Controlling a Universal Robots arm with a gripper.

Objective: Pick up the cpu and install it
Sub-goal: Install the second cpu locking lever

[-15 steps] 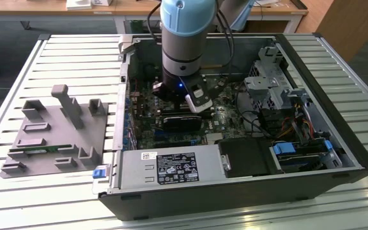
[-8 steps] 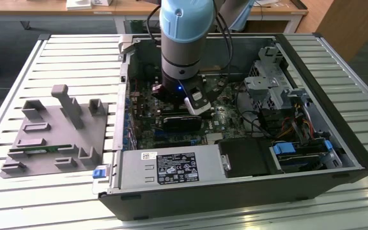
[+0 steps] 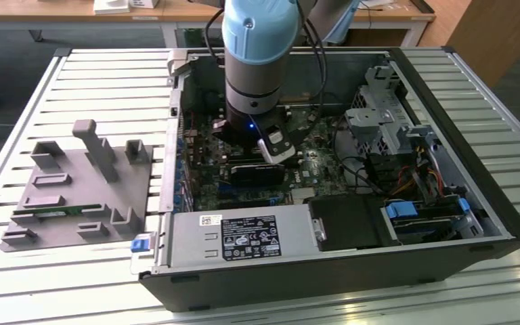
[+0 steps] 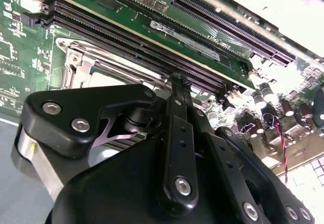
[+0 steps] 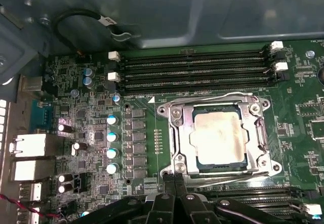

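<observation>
The cpu, a flat square chip with a silvery top plate, lies inside the metal socket frame on the green motherboard. In the first wrist view my gripper has its two black fingers pressed together, with nothing between them. Its tips hover just off the socket frame's edge, beside the cpu and apart from it. The second wrist view has the same shut fingertips over the socket frame, near the memory slots. From the exterior view the arm reaches down into the open computer case.
Rows of memory slots run on both sides of the socket, and capacitors stand close by. A black cable loops along the case wall. On the slatted table, at the exterior view's left, stands a grey fixture holding a green memory stick.
</observation>
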